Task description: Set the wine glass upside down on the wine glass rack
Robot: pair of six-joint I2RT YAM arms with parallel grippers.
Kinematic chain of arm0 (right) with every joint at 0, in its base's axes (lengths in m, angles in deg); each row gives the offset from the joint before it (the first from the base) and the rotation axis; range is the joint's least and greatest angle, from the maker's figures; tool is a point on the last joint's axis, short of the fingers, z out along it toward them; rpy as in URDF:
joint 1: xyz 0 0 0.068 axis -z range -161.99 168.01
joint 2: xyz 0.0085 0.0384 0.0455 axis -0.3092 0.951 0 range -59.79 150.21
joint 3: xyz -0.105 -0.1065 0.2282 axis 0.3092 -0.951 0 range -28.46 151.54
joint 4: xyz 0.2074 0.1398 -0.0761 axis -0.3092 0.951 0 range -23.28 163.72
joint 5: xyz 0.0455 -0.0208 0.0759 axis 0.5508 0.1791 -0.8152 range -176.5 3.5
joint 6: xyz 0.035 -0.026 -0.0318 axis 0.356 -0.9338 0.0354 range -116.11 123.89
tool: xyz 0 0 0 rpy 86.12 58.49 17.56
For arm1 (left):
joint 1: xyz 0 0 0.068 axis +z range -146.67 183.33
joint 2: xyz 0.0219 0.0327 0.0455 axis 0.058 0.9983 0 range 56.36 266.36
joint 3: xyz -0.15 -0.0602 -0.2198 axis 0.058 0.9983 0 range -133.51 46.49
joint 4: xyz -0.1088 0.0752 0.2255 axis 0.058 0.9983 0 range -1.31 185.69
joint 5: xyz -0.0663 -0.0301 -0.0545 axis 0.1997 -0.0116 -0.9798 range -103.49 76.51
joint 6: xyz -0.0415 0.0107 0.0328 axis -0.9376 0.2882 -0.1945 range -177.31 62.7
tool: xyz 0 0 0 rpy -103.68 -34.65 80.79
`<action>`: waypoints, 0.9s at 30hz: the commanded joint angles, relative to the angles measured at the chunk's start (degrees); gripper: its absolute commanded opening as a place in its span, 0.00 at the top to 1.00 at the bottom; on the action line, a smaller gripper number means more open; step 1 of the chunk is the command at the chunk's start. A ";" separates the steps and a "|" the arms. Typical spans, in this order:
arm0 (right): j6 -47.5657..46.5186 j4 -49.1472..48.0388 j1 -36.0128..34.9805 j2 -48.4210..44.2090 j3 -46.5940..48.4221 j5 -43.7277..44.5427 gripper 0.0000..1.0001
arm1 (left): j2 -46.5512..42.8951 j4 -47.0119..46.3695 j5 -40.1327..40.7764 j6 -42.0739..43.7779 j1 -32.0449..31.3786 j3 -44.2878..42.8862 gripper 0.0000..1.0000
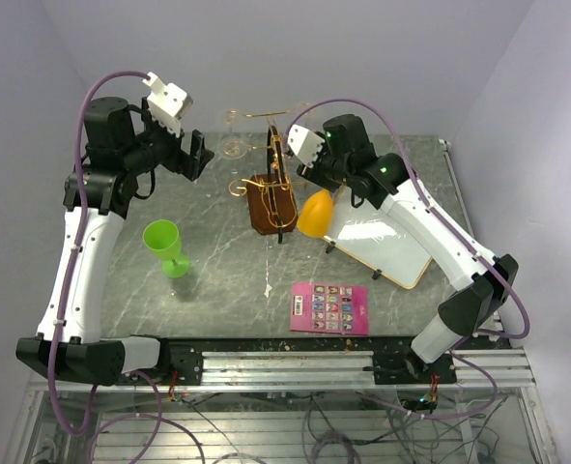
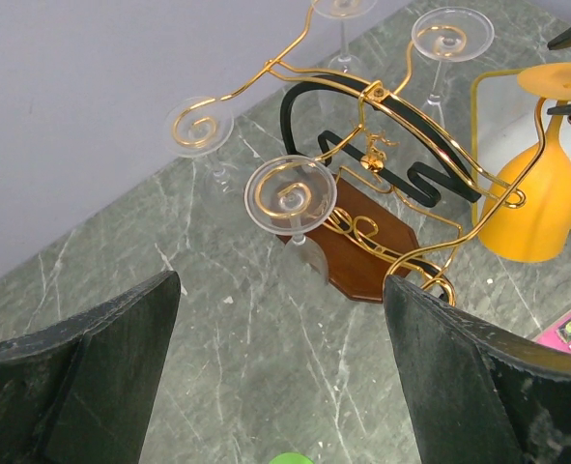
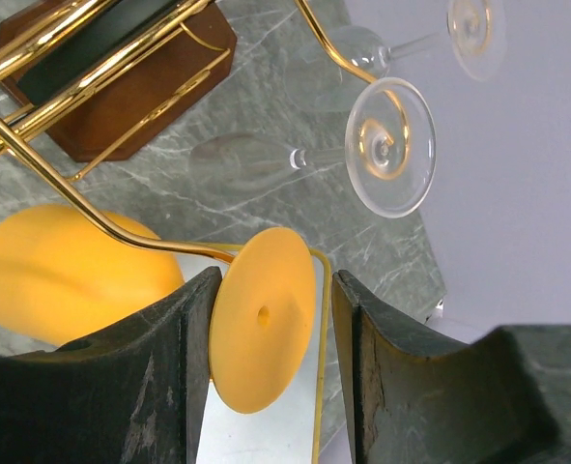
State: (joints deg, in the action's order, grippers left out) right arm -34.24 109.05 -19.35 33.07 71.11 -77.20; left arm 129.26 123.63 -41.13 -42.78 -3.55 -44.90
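- Right gripper (image 3: 275,290), closest in the right wrist view: black jaws parted, one on each side of the round foot of the wine glass (image 3: 68,280). One finger sits at the foot's edge and a sliver of gap shows at the other, so I see no firm clamp.
- Wine glass: orange, opaque, upside down, bowl hanging low and foot uppermost. Its stem passes through a gold wire arm on the right side of the wine glass rack (image 1: 271,205), the foot lying just above the wire.
- Wine glass rack: thin gold wire with scroll-ended arms at two heights and a black curved band within. It sits on a dark brown wooden block, centrally placed toward the back wall.
- Clear glasses (image 2: 290,193): several, hung foot-up on other scroll arms, left and rear of the rack.
- White board (image 1: 386,246): pale-rimmed, just right of the orange bowl, beneath the right arm.
- Left gripper (image 2: 282,280): jaws spread wide, nothing between them. It is raised above the table (image 1: 217,280) left of the rack, apart from it.
- Green goblet (image 1: 166,246): upright, left front.
- Pink card (image 1: 330,307): flat, printed with a grid of small pictures, near the front edge.
- Table: grey marbled top.
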 commanded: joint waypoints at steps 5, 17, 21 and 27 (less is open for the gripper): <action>-0.58 2.37 0.78 -1.97 0.88 -0.65 0.52 | -1.18 0.13 0.68 1.21 0.37 0.33 0.03; -2.07 5.65 1.42 -4.33 0.54 -3.36 0.66 | -1.36 0.31 0.34 1.51 0.37 0.52 0.03; -2.68 5.92 1.44 -4.75 -0.06 -3.25 0.76 | -1.26 0.22 0.31 1.60 0.37 0.52 0.03; -3.31 7.29 1.43 -5.03 -0.11 -4.10 0.88 | -1.43 0.22 0.39 1.91 0.37 0.75 0.03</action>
State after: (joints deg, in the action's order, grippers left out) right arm -36.70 115.19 -18.26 29.92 71.08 -80.39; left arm 129.19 124.15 -40.80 -41.73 -3.55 -44.86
